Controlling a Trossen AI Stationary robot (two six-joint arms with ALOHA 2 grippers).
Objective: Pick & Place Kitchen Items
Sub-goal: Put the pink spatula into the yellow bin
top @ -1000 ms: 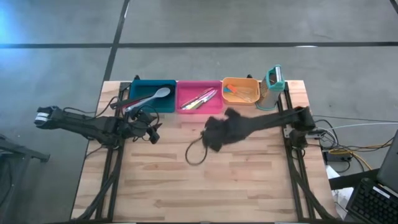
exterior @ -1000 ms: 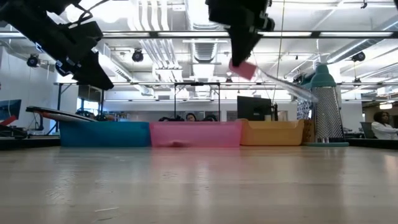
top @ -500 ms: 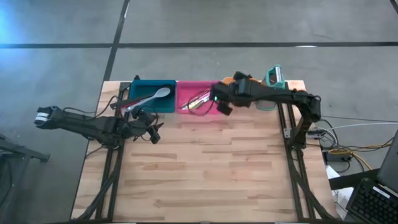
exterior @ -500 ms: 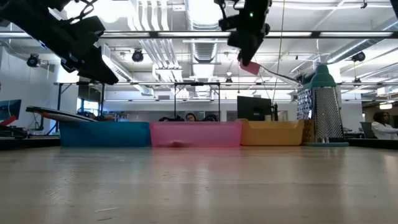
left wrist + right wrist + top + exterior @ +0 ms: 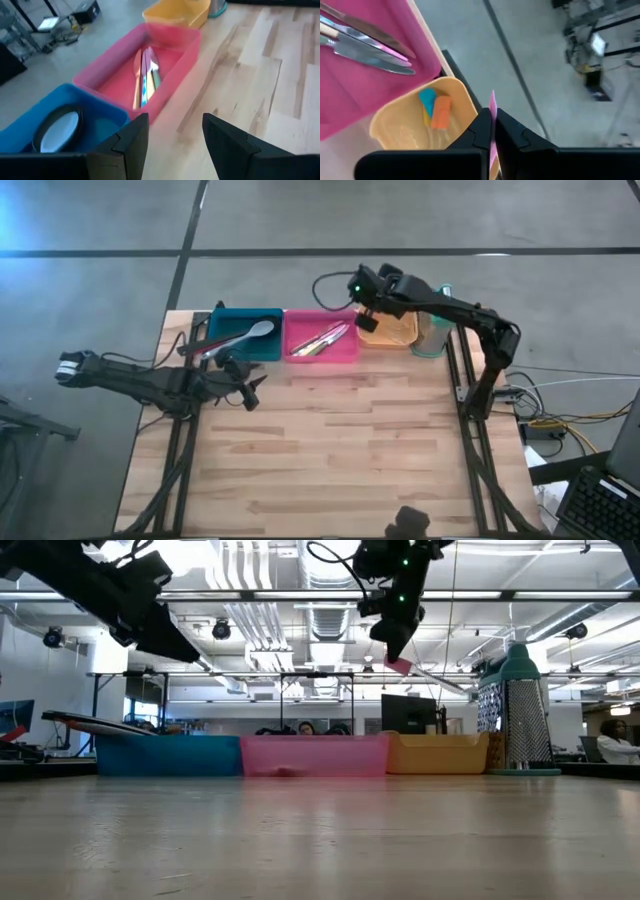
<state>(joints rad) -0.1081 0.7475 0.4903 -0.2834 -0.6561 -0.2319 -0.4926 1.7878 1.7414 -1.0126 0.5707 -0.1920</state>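
Even overhead light, soft shadows; ceiling lamps (image 5: 330, 555) glare (low view); wrist views blurred.

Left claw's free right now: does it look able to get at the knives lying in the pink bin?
Probably yes. The left claw hangs open above the table just short of the pink bin, and the knives lie uncovered inside. The right claw is over by the orange bin, out of the way.

My way across the wooden table (image 5: 330, 450) is open from three o'clock round to nine. At twelve o'clock the teal bin (image 5: 246, 335), pink bin (image 5: 320, 340) and orange bin (image 5: 388, 328) stand edge to edge, a low wall. The upright grater (image 5: 520, 710) blocks one o'clock. My left arm (image 5: 150, 383) bars nine o'clock.
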